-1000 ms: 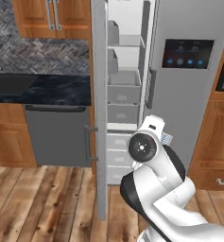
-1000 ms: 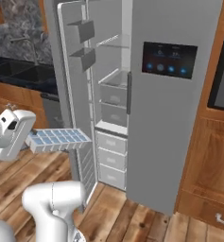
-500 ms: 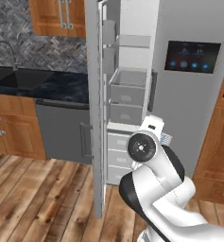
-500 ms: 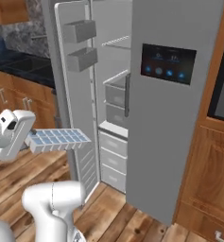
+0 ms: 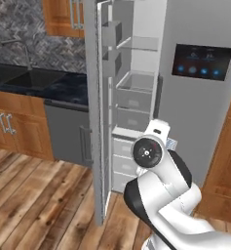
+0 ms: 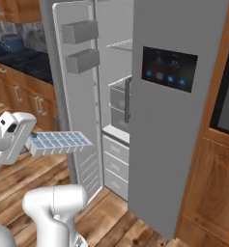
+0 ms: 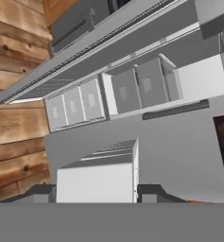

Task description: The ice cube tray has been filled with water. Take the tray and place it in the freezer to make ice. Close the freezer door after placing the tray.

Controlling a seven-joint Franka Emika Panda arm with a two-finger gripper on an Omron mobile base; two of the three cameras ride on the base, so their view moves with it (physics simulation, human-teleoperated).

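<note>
The pick-up part looks done: the ice cube tray point(image 6: 59, 143) is off any desk and up in the air, held level out in front of the white arm, with the gripper point(image 7: 95, 191) clenched on its near end, one dark fingertip at each side of the white end wall in the hand view. From the right base view the pale blue water point(image 6: 63, 140) sits in its rows of square cells, and nothing there suggests a spill, though the cells are too small for me to be sure. The freezer point(image 5: 134, 105) stands open ahead, white shelves above and grey drawers below, and the freezer door point(image 6: 76, 87) is swung wide to the left with its boxy bins facing the opening. The tray is not inside yet; it hangs in front of the door's lower inner face, left of the opening and roughly at the height of the ledge above the drawers. I would say the job is around the halfway mark. What remains is carrying the tray past the door edge, setting it flat on a shelf or ledge, letting go, drawing the arm clear, and then swinging that tall door shut beside the door with the black display panel point(image 6: 169, 68).
</note>
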